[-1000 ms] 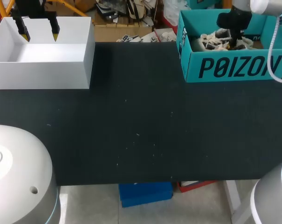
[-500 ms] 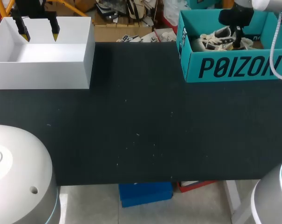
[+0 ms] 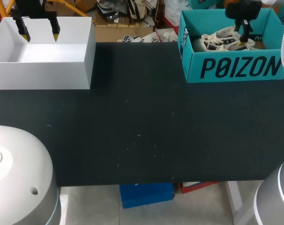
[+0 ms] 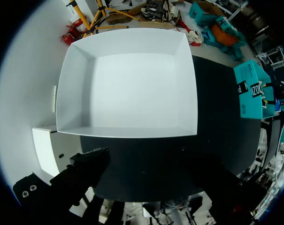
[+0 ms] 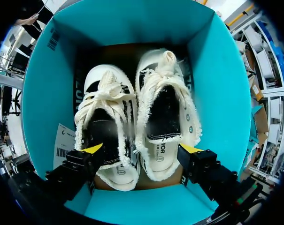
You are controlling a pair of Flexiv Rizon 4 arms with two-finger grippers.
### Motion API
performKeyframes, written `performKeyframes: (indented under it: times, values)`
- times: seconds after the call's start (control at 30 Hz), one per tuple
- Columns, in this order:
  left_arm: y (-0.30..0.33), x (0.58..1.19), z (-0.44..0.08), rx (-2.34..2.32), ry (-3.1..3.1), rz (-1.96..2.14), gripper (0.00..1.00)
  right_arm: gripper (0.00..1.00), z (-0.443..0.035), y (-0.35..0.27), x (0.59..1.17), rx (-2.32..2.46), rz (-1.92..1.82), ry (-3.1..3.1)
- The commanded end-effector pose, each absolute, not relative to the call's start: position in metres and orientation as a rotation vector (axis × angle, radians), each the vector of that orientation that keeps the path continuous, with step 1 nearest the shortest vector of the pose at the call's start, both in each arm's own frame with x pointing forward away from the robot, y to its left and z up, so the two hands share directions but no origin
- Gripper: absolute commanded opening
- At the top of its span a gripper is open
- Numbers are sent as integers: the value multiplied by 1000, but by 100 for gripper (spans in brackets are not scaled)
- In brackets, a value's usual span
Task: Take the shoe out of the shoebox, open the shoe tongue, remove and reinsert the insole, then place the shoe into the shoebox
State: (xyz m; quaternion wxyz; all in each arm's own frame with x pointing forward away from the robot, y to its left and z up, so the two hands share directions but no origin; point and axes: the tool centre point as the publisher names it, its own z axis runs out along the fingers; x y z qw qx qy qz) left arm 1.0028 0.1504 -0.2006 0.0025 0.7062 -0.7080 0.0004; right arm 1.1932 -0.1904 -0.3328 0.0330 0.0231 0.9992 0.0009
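The right end effector (image 5: 142, 150) hung wide open over the teal cardboard shoebox (image 5: 43, 93) and held nothing. The shoe (image 5: 165, 117), cream canvas with frayed edges, lay inside beside a second shoe (image 5: 106, 126) with tied laces. The left end effector (image 3: 39, 35) was also open and empty, above a smooth white box (image 3: 43, 72) on the dark surface (image 3: 142, 131).

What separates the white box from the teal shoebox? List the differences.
The white box is plain; the teal shoebox bears large dark lettering on its front. The white box shows only bare floor; the teal shoebox holds two cream shoes. The white box sits on my left, the teal shoebox on my right. Both stand lidless on the black table.
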Motion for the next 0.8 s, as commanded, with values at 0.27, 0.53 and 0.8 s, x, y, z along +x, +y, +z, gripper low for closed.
performKeyframes:
  times: [0.27,0.53,0.8]
  values:
    - [150,1002,-200,2217,-2219,-3,100,100,-305,-193,1170,93,-23,3043]
    - [150,1002,-200,2217,-2219,-3,100,100,-306,-186,1157,106,-11,3041]
    - [150,1002,-200,2217,-2219,-3,100,45,-310,-185,1144,124,-8,3051]
